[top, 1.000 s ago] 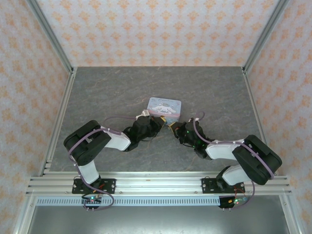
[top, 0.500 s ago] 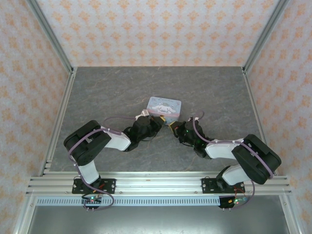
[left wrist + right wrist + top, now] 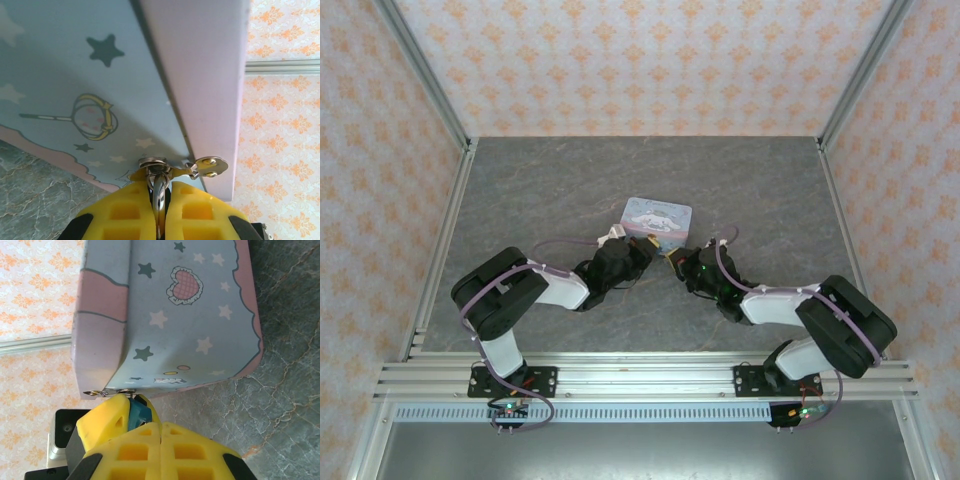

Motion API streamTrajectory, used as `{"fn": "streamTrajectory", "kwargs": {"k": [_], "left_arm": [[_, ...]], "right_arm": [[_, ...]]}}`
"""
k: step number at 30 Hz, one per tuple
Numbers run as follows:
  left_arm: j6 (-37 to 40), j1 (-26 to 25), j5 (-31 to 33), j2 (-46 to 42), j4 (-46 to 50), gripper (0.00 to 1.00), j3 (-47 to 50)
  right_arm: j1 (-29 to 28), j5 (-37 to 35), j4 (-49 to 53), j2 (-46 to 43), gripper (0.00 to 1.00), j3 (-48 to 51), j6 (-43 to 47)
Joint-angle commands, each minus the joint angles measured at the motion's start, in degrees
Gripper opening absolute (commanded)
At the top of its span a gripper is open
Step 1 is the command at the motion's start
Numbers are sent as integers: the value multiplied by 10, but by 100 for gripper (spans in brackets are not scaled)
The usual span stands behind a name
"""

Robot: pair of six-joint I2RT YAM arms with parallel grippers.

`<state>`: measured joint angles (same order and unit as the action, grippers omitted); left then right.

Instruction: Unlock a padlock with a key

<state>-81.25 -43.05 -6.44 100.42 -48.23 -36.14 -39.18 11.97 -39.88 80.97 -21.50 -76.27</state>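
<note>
Left gripper [image 3: 160,202]: fingers clenched on the thin shackle [image 3: 158,187] of the padlock [image 3: 138,413], which hangs from the clasp [image 3: 206,166] on the near face of the tin [image 3: 190,330]. Teal body sits just at the right gripper [image 3: 160,432] tips. Those fingers are pressed tight together. The key is too small to make out, so I can't tell if it is pinched.

Judgement: left pins the lock rigid. Right feeds straight along the keyway, then twists gently, without dragging the tin.
</note>
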Motion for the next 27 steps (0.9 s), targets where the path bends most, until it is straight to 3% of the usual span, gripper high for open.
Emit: {"fn": "streamTrajectory", "kwargs": {"k": [1,27], "left_arm": [[-7,-14,6,1,-16,0,-21],[-33,-17,14,-6,-30,0,-13]], "right_arm": [[-4,10,-19,-7,0,-22,-5],[-5,-23,-43,-12,0,3,-5]]}}
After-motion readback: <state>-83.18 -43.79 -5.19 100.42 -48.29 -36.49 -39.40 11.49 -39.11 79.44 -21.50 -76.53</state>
